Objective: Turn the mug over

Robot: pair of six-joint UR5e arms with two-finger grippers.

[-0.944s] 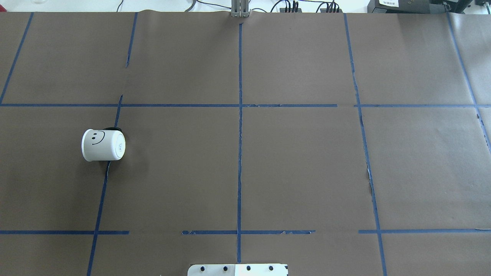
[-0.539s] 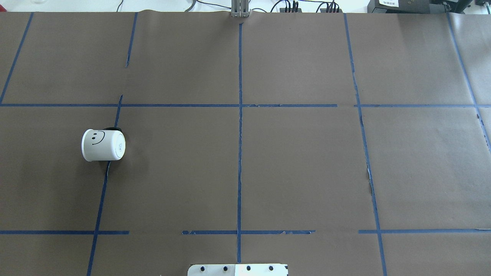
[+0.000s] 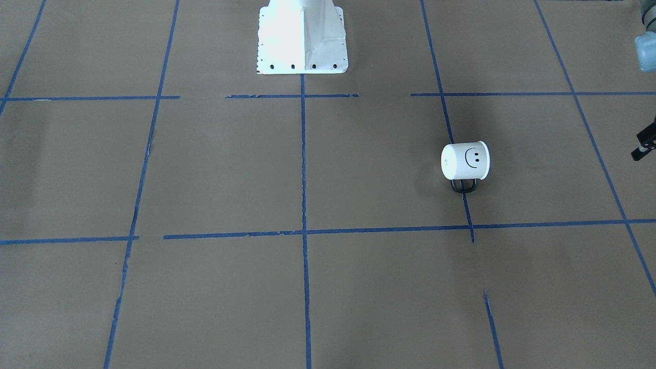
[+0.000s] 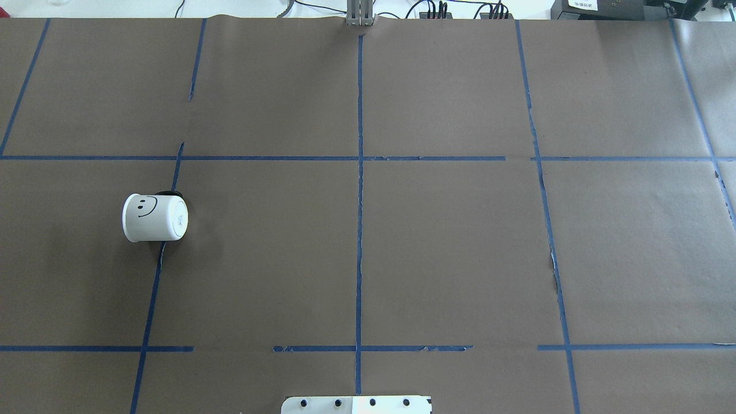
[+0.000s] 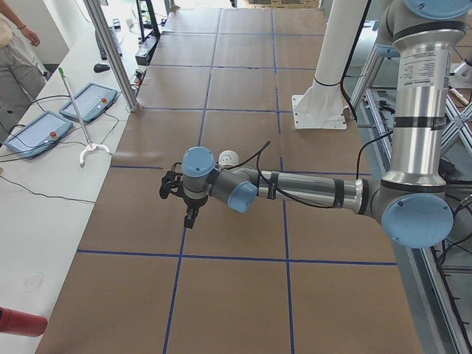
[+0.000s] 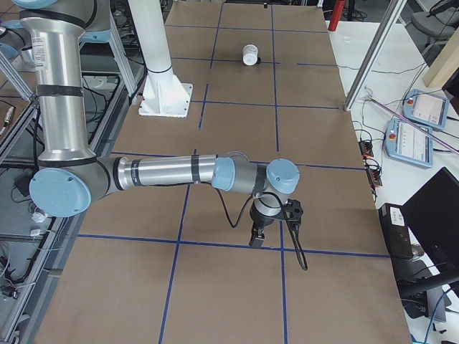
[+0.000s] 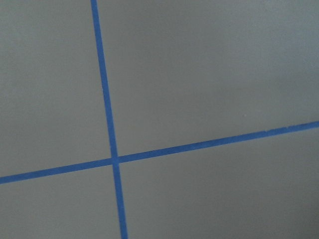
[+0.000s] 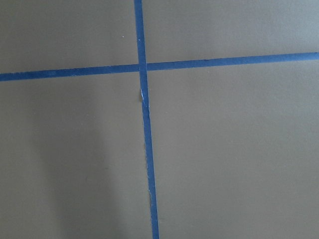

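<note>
Hazards: the mug [image 4: 154,217] lies on its side on the robot's left half of the table [image 4: 448,247]. Its mouth faces the left end, its base faces the centre, and its black handle [image 3: 464,186] lies flat on the paper on the side away from the robot. A round body in this position is likely to roll or skid if a finger meets it off-centre, and the handle would probably check rolling in one direction only. A grip across the smooth wall may slip as the mug is turned upright, and a descent set too low would strike the table. The flip is not yet started. The left gripper [image 5: 189,220] hangs fingers-down above the table, further left than the mug and apart from it, with nothing visible in it. Its jaw opening cannot be told. The right gripper [image 6: 255,240] hangs fingers-down above a blue tape line [image 8: 146,124] toward the right end, well apart from the mug and touching nothing. Its opening likewise cannot be told.
</note>
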